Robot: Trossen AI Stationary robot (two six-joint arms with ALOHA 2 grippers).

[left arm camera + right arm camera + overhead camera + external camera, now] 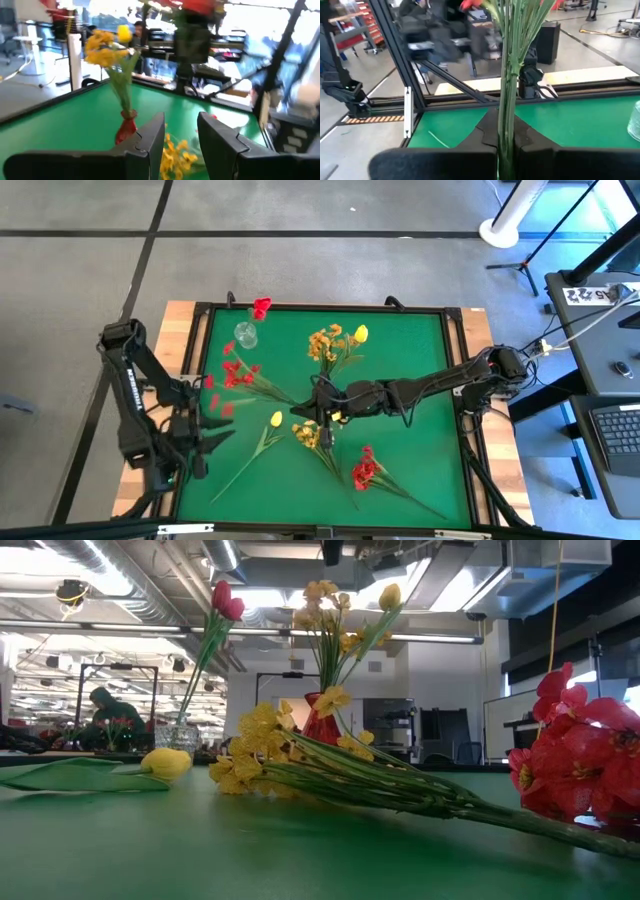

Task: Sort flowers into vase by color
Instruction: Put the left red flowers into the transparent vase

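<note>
My right gripper [320, 408] reaches to the table's middle and is shut on the stems of a red spray [238, 375], whose blossoms point toward the table's left. My left gripper [213, 435] is open and empty near the left edge; its fingers show apart in the left wrist view [182, 145]. A red tulip [262, 307] stands in a clear vase [245, 334] at the far left. A yellow spray [325, 340] and a yellow tulip [360, 333] stand in a red vase [126, 126]. My right gripper pinches the red spray's bundle of green stems [507, 107] between its two fingers, near the stems' free end. The fingers come from the table's right and lie across the stems. The blossoms [468, 5] reach out beyond the fingers; whether they rest on the table I cannot tell.
A yellow tulip [276, 418], a yellow spray [308, 435] and a second red spray [365, 470] lie on the green table top [420, 380] near its front middle. A dark frame [455, 310] rims the table. A person [105, 710] shows in the room beyond.
</note>
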